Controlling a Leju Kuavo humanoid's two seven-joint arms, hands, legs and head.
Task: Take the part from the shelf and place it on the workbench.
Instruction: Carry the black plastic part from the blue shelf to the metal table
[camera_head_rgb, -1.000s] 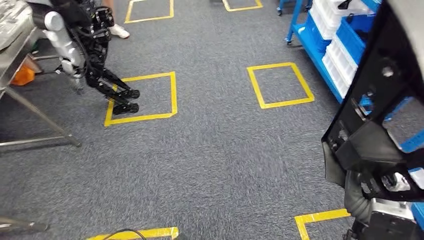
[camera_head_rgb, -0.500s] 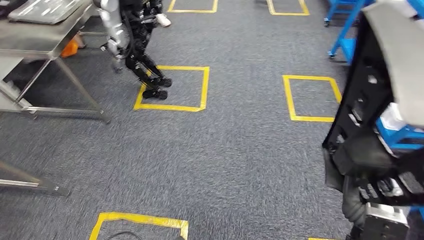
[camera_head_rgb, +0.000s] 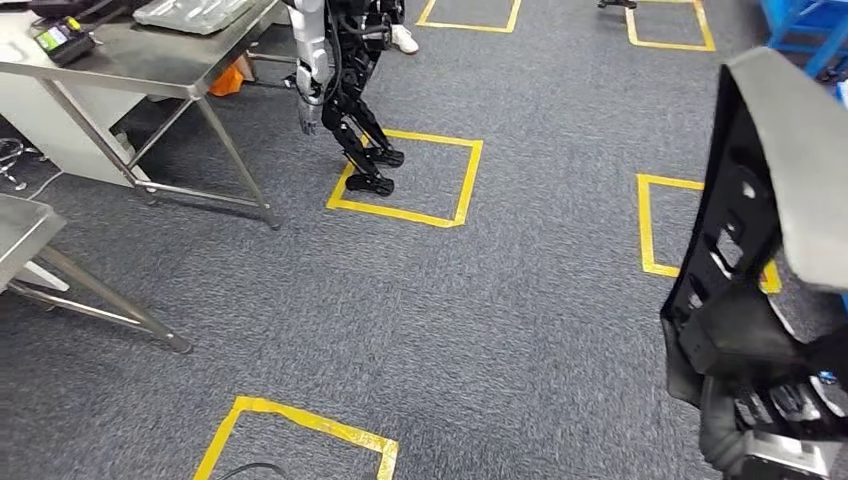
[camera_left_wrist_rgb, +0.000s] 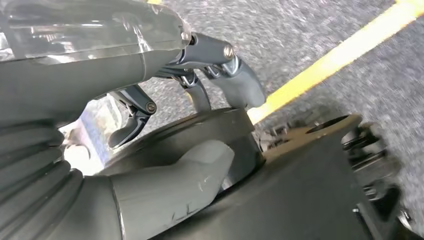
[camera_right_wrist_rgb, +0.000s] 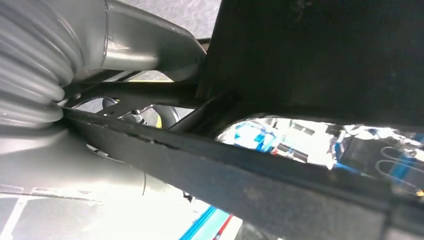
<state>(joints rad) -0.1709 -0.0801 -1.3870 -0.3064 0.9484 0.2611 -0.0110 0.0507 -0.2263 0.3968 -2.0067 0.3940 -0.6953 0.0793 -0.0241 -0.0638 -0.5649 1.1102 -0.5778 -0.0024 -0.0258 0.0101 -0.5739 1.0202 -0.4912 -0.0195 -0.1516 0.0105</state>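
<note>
Black part (camera_head_rgb: 745, 250) upright in right hand (camera_right_wrist_rgb: 60, 90), fingers (camera_right_wrist_rgb: 125, 100) around its bar; left-hand fingers (camera_left_wrist_rgb: 235, 80) apart.

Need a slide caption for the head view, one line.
Robot carries a large black part in its right hand across grey carpet marked with yellow tape squares, toward steel workbenches; another humanoid stands ahead.

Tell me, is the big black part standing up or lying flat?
Standing up, a bit tilted. In the head view the part rises tall off the floor, carried at the robot's right side.
</note>
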